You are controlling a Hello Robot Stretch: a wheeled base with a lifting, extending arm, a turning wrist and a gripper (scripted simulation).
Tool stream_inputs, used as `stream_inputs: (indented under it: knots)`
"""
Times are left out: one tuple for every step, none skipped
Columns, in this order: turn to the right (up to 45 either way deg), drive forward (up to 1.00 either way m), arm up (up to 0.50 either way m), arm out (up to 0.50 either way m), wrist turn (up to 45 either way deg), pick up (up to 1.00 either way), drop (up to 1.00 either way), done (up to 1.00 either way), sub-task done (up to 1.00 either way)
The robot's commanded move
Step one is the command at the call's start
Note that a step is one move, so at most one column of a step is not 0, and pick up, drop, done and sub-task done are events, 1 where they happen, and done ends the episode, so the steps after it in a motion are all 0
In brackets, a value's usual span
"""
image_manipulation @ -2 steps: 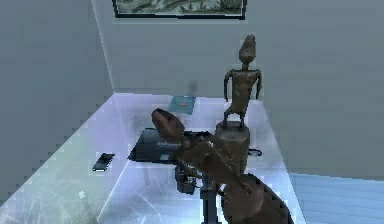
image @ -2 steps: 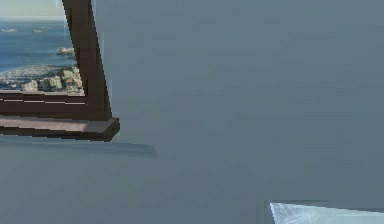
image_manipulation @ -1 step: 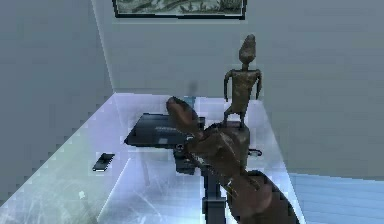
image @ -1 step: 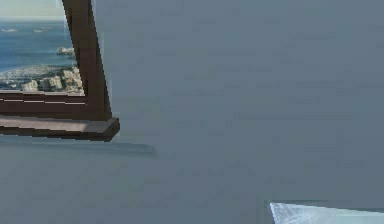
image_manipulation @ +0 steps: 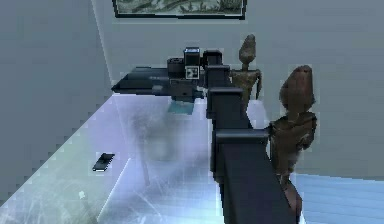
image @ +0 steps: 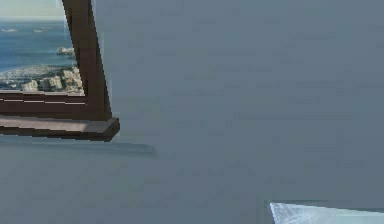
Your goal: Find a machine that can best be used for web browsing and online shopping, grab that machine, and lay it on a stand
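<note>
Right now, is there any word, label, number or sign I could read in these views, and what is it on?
None can be read in either view.
The white squares on the arm: black marks, a pattern, not letters.
The small dark slab on the table: too small to show print.
The framed picture: no legible writing.

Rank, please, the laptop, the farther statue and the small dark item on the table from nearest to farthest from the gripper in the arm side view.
1. Laptop, just left of the gripper in the picture.
2. Farther statue, off to the right.
3. Small dark item, lower left on the table.
</note>
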Motion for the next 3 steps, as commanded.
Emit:
stream_inputs:
  knots:
    - [0.0, 0.0, 0.0, 0.0, -45.0, 0.0, 0.0, 0.0, 0.0]
    - [0.0, 0.0, 0.0, 0.0, -45.0, 0.0, 0.0, 0.0, 0.0]
    - [0.0, 0.0, 0.0, 0.0, -45.0, 0.0, 0.0, 0.0, 0.0]
